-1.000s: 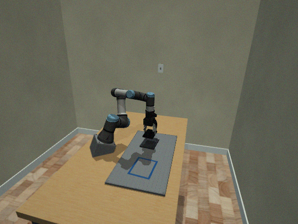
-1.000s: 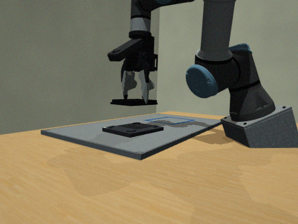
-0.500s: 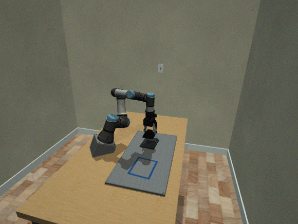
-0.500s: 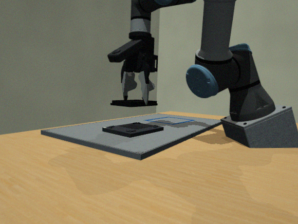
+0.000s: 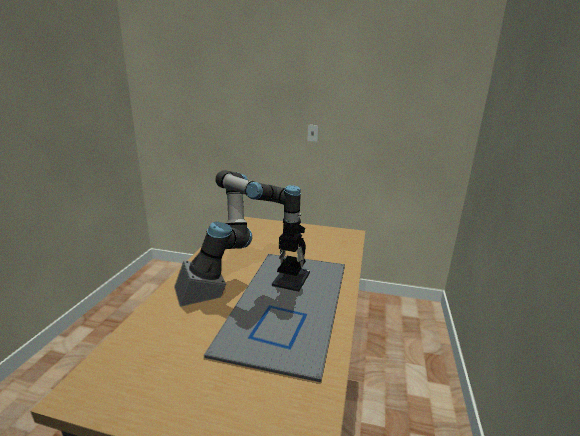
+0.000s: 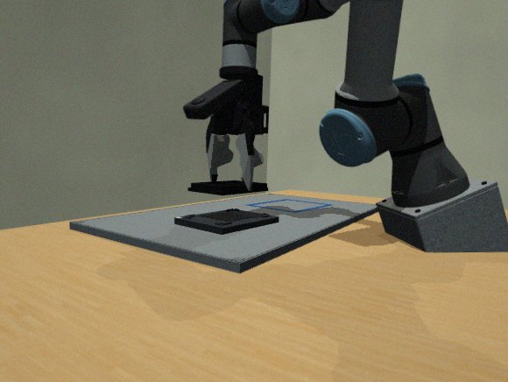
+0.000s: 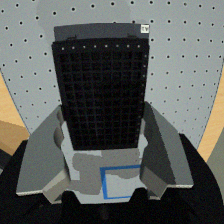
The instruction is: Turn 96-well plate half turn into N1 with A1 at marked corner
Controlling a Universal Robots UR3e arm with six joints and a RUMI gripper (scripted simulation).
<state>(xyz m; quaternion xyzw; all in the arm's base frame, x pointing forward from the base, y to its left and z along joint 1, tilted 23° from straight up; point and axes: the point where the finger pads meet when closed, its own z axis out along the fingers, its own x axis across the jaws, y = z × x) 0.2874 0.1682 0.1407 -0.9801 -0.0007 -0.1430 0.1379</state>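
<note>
The black 96-well plate hangs level in the air, a short way above the black plate nest N1. My gripper points straight down and is shut on the plate, one finger on each long side. In the wrist view a small white A1 label shows at the nest's far right corner. I cannot tell which corner of the plate is cut off.
The nest sits on a grey perforated mat on the wooden table. A blue rectangle outline is marked on the mat. The arm's base stands beside the mat.
</note>
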